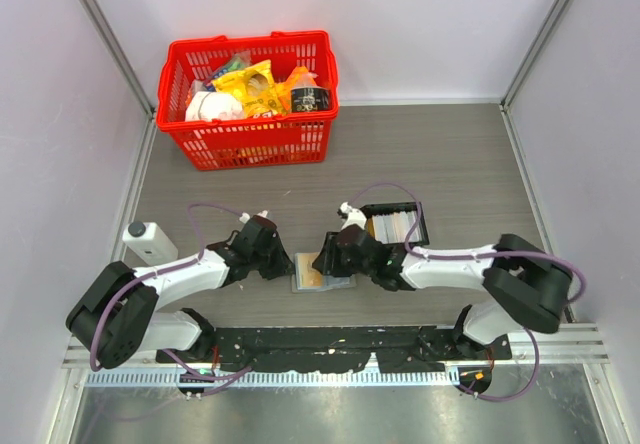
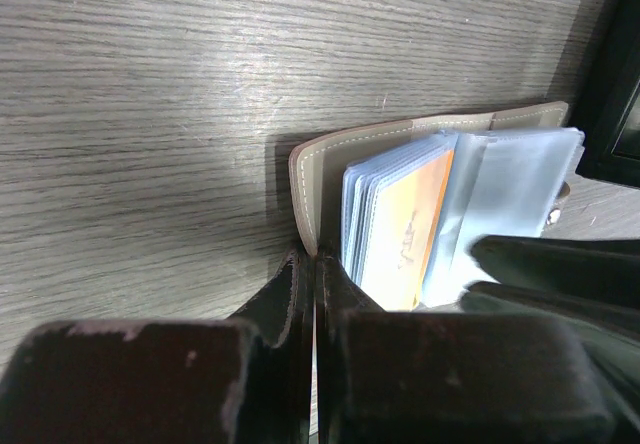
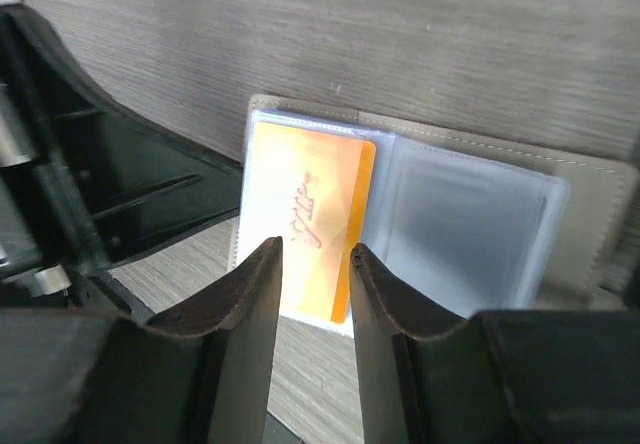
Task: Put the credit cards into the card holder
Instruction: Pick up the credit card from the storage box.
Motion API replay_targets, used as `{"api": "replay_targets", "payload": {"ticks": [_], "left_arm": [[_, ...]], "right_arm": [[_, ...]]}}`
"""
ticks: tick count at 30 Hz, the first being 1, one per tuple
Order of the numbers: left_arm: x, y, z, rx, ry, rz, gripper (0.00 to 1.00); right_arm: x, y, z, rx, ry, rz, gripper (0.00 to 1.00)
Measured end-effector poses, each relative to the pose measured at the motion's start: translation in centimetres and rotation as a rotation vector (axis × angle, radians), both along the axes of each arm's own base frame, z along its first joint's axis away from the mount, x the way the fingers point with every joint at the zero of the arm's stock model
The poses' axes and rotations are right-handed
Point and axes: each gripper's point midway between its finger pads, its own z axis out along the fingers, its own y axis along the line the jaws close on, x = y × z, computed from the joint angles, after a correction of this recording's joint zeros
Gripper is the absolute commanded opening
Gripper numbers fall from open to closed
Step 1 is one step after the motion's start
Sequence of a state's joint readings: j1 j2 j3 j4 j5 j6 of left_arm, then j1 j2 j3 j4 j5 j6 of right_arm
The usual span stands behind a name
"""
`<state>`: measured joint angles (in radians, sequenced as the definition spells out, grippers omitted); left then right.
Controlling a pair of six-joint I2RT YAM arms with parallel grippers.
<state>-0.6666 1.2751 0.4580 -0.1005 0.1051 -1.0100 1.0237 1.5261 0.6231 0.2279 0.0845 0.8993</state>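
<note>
Open card holder (image 1: 335, 284) lying near the middle of the counter's (image 1: 450, 164) near edge, between the two arms. Its grey-beige cover, stitched along the border, lies flat with a fan of pale blue transparent pockets (image 3: 465, 219) spread on it.

Writing: a tan-orange credit card (image 3: 310, 204) sits in the leftmost pocket of the right wrist view and carries a line of slanted script, too blurred to read. The pocket beside it looks unfilled.

Left gripper (image 2: 315, 264): jaws pressed together on a thin pale strip at the corner of the cover, pinching the card holder at its left edge.

Right gripper (image 3: 314, 254): jaws spread a little, closed on nothing, the tips poised over the lower part of the orange card. In the left wrist view this gripper shows as a dark mass over the right-hand pockets.

Containers: a black open tray (image 1: 418, 226) stands just beyond the right gripper, right of the counter's centre, and holds several pale credit cards (image 1: 392, 226) side by side. A red plastic basket (image 1: 250, 144) at the far left corner holds a yellow snack packet (image 1: 255, 89), a white packet (image 1: 212, 107) and a jar with a black label (image 1: 311, 96); the print on these is too small to read. A small white device (image 1: 147, 241) stands at the left edge.
</note>
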Motion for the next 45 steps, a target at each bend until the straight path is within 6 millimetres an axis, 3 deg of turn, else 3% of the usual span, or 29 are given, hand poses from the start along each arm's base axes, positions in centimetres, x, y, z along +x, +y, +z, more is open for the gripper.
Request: {"api": "replay_targets", "payload": {"ticks": [4, 9, 12, 18, 21, 34, 40, 45], "left_arm": [[0.1, 0.1, 0.0, 0.002, -0.003, 0.002, 0.00], [0.0, 0.2, 0.0, 0.009, -0.005, 0.002, 0.00], [0.0, 0.2, 0.0, 0.010, -0.007, 0.000, 0.00], [0.0, 0.2, 0.0, 0.012, -0.012, -0.009, 0.00], [0.0, 0.2, 0.0, 0.013, -0.012, -0.010, 0.00], [0.0, 0.2, 0.0, 0.014, -0.014, -0.012, 0.00], [0.0, 0.2, 0.0, 0.015, -0.014, -0.012, 0.00], [0.0, 0.2, 0.0, 0.015, -0.013, -0.013, 0.00]], "right_arm": [[1.2, -1.7, 3.5, -0.050, -0.100, -0.040, 0.43], [4.4, -4.5, 9.4, -0.140, -0.253, -0.140, 0.44], [6.0, -6.6, 10.5, -0.182, -0.280, -0.195, 0.44], [7.7, -11.1, 8.2, -0.265, -0.207, -0.256, 0.49], [7.6, -12.1, 6.7, -0.266, -0.159, -0.245, 0.65], [7.7, -11.1, 4.9, -0.213, -0.095, -0.191, 0.66], [8.0, -10.9, 2.4, -0.234, -0.036, -0.179, 0.66], [8.4, -10.2, 1.8, -0.215, -0.032, -0.165, 0.66]]}}
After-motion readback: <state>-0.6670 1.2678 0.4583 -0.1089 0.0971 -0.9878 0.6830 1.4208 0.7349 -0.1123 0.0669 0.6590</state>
